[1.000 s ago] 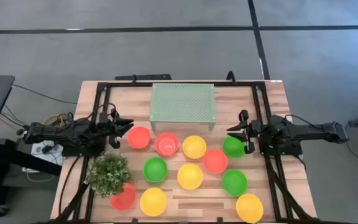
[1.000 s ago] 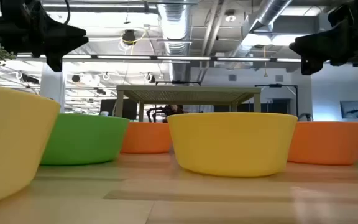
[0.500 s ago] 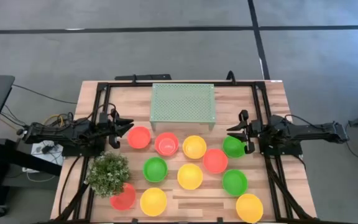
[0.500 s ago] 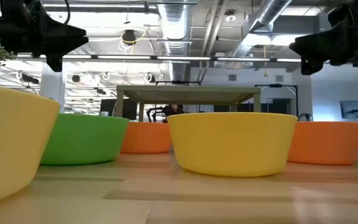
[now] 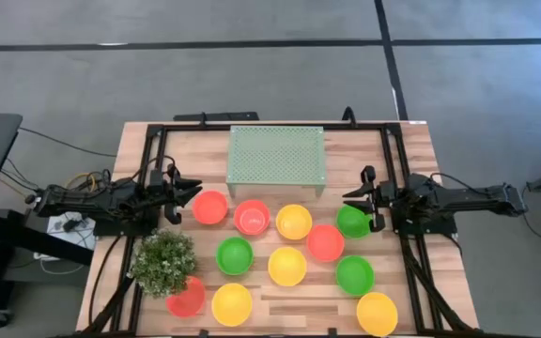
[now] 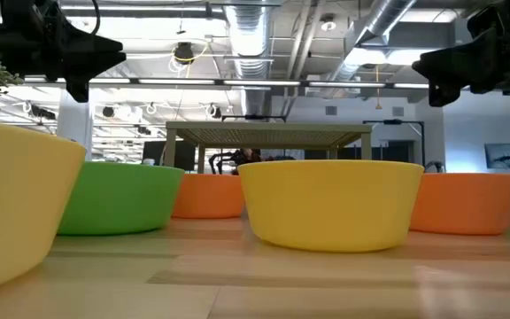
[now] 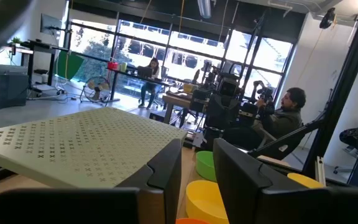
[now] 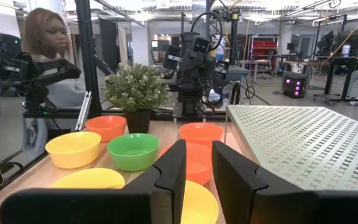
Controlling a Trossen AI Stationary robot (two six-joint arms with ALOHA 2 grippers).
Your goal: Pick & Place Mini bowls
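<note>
Overhead layout: a wooden tabletop (image 5: 411,141) carrying eleven mini bowls (image 5: 287,266) in three loose rows across its middle and near half. The far row runs from a red bowl (image 5: 209,207) beside the left gripper (image 5: 193,191) to a green bowl (image 5: 351,222) partly under the right gripper (image 5: 353,199). The near row ends in a yellow bowl (image 5: 377,313) close to the tabletop's near right corner, and at the other end a red bowl (image 5: 186,299) is partly covered by the small plant (image 5: 163,261).

A pale green perforated rack (image 5: 276,157) stands at the far middle, its near edge just beyond the far row. Bare wood shows either side of the rack and along the far edge.

Left gripper: hangs above the left side, level with the far row; fingers (image 7: 166,171) slightly parted, a narrow slit between them, nothing held. Right gripper: hangs above the right side, opposite; fingers (image 8: 171,165) likewise slightly parted and empty.

From table height both grippers sit high above the bowl rims, with clear air between them and the bowls. People sit in the room beyond the tabletop
</note>
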